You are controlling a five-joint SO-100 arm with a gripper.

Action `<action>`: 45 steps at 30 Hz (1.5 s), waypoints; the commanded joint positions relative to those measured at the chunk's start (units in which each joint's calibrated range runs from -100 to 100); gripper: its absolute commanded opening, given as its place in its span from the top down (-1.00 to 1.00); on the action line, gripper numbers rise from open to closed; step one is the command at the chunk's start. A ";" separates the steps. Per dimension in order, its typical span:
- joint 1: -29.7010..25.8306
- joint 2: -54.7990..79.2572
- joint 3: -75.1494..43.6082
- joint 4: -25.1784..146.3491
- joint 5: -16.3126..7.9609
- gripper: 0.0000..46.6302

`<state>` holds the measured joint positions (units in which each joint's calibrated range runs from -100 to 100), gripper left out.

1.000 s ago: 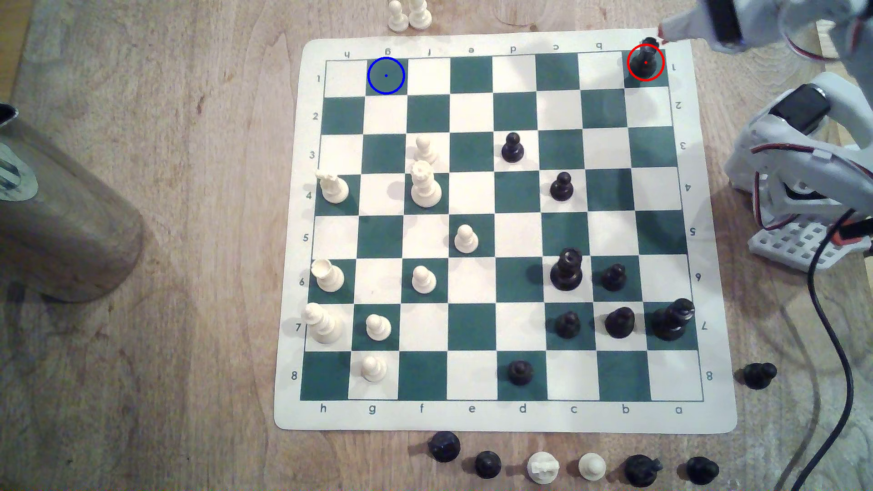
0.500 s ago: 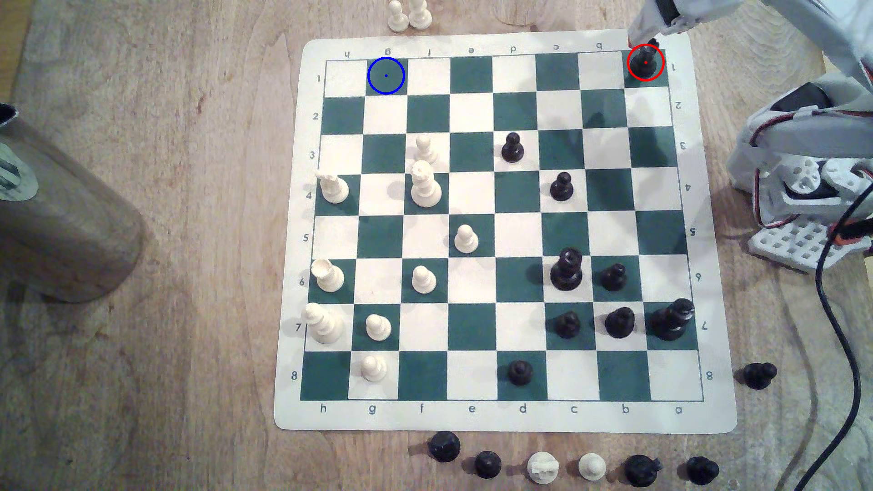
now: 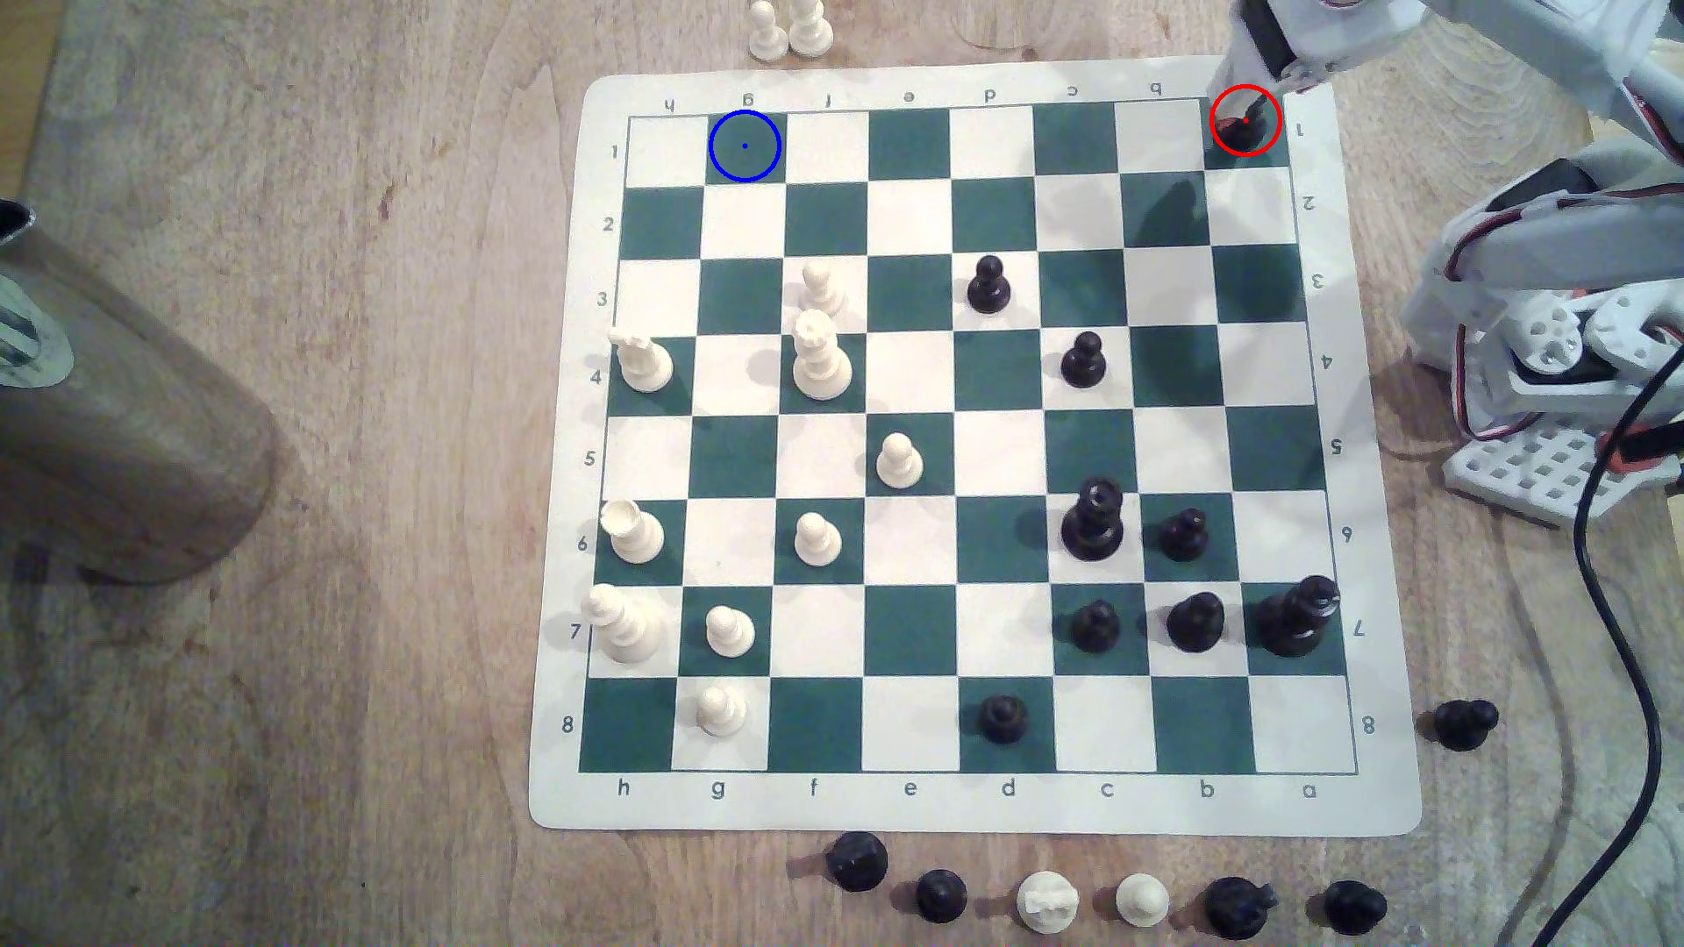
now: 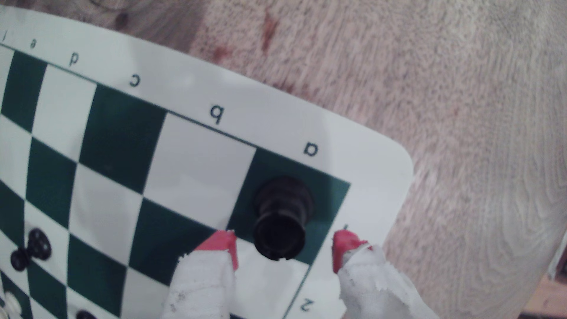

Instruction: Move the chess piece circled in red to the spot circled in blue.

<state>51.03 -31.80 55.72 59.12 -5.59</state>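
Observation:
The chess piece [image 3: 1239, 135], a black rook, stands on the red-circled dark green corner square at the far right of the exterior view. My gripper [image 3: 1250, 98] hangs directly over it and hides its upper part there. In the wrist view the gripper [image 4: 283, 245] is open. Its red-tipped, white-wrapped fingers [image 4: 225, 245] stand on either side of the rook's flat top [image 4: 280, 237], clear of it. The spot [image 3: 744, 146] is a dark green square with a blue circle in the same row, towards the exterior view's left, with nothing on it.
The board mat [image 3: 911, 810] holds several white pieces on the exterior view's left and black ones on its right. Captured pieces [image 3: 1048, 901] lie along the near edge, and two white pawns [image 3: 788, 32] beyond the far edge. A metal cylinder [image 3: 118, 437] stands far left. The arm's base and cable [image 3: 1613, 637] are at right.
My gripper has swung in from the exterior view's right and come down over the circled rook, so its fingers now straddle the top. The rook has not moved.

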 commanded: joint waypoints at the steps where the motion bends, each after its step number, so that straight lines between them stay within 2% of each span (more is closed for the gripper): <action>1: -0.23 -0.21 -0.68 -1.79 0.24 0.30; 18: -1.95 0.39 1.58 -5.48 -0.39 0.39; 22: -1.95 -0.04 1.58 -5.89 -0.54 0.55; 23: -1.95 -0.46 1.67 -5.89 -0.54 0.67; 27: -2.11 -0.55 2.04 -5.89 -0.54 0.83; 29: -2.26 -0.72 2.31 -5.89 -0.54 0.99; 36: -2.03 -3.86 2.31 -5.56 -0.59 0.99; 42: -0.54 -9.80 -7.21 4.51 0.05 0.99; 44: -1.72 -8.10 -12.47 6.15 -0.20 0.99; 45: -3.75 -5.30 -19.72 9.84 -0.68 0.99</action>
<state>49.93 -38.17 52.46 63.59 -5.89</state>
